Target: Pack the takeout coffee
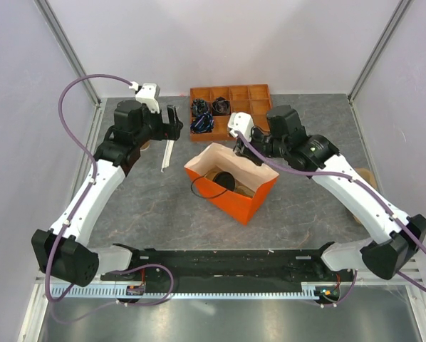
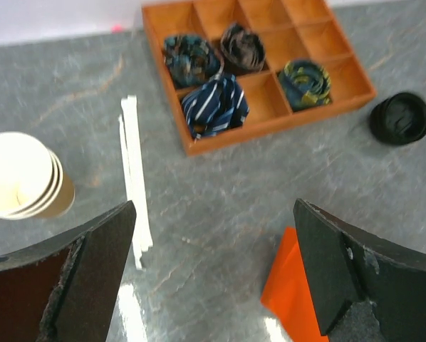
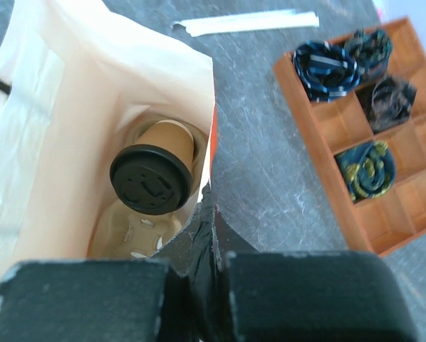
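Lidded coffee cup (image 3: 152,178): tilted inside orange bag (image 3: 70,107), lid facing the nearer right jaws, which are clenched on the bag's rim; left jaws spread wide over worktop (image 2: 234,192), apart from the bag.

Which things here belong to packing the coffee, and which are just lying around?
For the job: lidded coffee cup, already inside the orange paper bag.

Lying about: stack of lidless cups, loose black lid, white paper-wrapped sticks, wooden tray with rolled ties.
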`<move>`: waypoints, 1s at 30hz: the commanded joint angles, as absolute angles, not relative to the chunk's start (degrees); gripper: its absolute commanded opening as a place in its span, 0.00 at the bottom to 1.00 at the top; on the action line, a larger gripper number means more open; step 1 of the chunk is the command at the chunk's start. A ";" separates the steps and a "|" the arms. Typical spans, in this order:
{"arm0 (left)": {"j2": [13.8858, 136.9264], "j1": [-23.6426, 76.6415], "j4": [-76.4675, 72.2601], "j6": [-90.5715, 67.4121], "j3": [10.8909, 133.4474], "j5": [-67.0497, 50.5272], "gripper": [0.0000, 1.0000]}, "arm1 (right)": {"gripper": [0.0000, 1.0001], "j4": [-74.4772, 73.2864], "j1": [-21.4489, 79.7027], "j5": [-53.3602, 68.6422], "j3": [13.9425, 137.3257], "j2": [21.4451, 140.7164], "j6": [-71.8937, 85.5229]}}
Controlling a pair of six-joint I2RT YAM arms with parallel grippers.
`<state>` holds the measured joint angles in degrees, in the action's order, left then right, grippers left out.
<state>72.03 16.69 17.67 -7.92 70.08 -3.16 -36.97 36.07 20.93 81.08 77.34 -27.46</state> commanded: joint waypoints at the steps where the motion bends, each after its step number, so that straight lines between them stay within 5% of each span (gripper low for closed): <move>1: 72.86 15.38 23.29 -4.58 71.81 -6.40 1.00 | 0.00 -36.39 38.40 22.15 80.07 73.13 -32.51; 30: 72.86 15.38 28.30 4.04 66.27 -14.41 0.98 | 0.00 -40.61 44.03 19.87 78.75 68.38 -44.64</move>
